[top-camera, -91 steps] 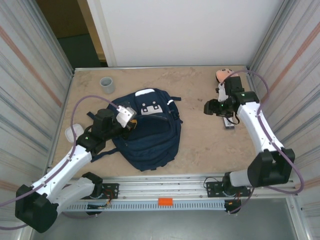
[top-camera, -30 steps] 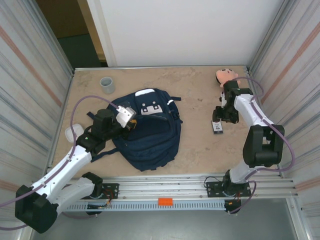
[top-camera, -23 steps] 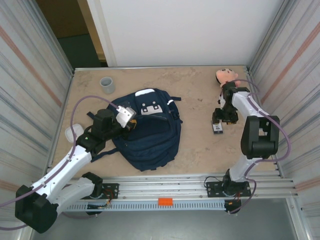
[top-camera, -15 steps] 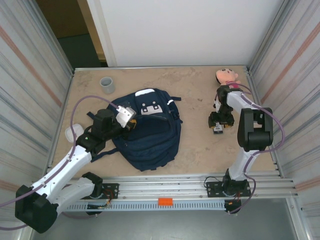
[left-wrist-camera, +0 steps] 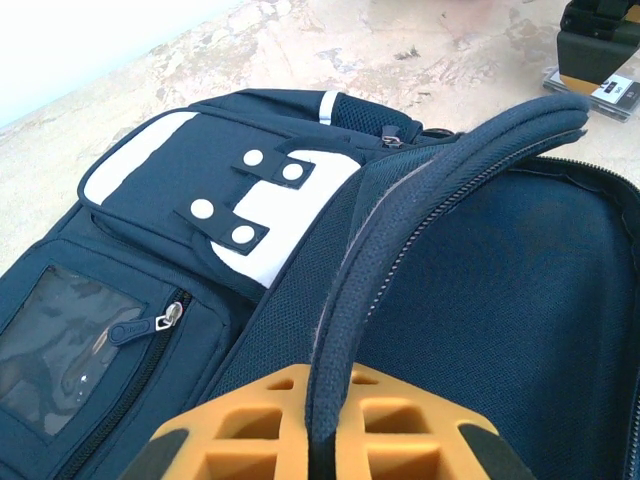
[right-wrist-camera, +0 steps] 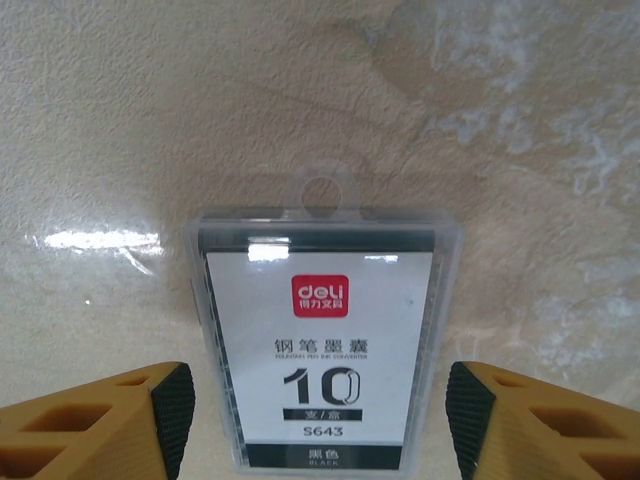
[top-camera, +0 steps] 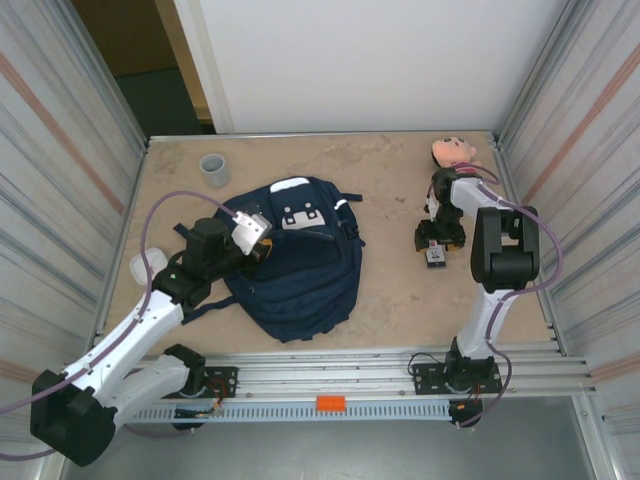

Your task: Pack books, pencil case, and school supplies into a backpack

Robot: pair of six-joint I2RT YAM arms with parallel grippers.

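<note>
- While its padded rim is pinched tight between the yellow fingers (left-wrist-camera: 190, 440) of the left gripper (left-wrist-camera: 318, 440), the large navy blue fabric backpack (top-camera: 300, 262) with white patches is seen lying unzipped on the beige stone-patterned table (top-camera: 390, 300).
- Farther right, a slim clear plastic packet (right-wrist-camera: 320, 345) with a white label and red logo is shown flat on the table, straddled by the right gripper (right-wrist-camera: 315, 405), whose fingers are spread wide and clear of it.
- At the far edge, a grey cup (top-camera: 214, 169) and a pink doll head (top-camera: 452, 152) are pictured.

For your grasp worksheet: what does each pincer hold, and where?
Left pincer grips the backpack by its opening edge. Right pincer, open over the packet, holds nothing.
</note>
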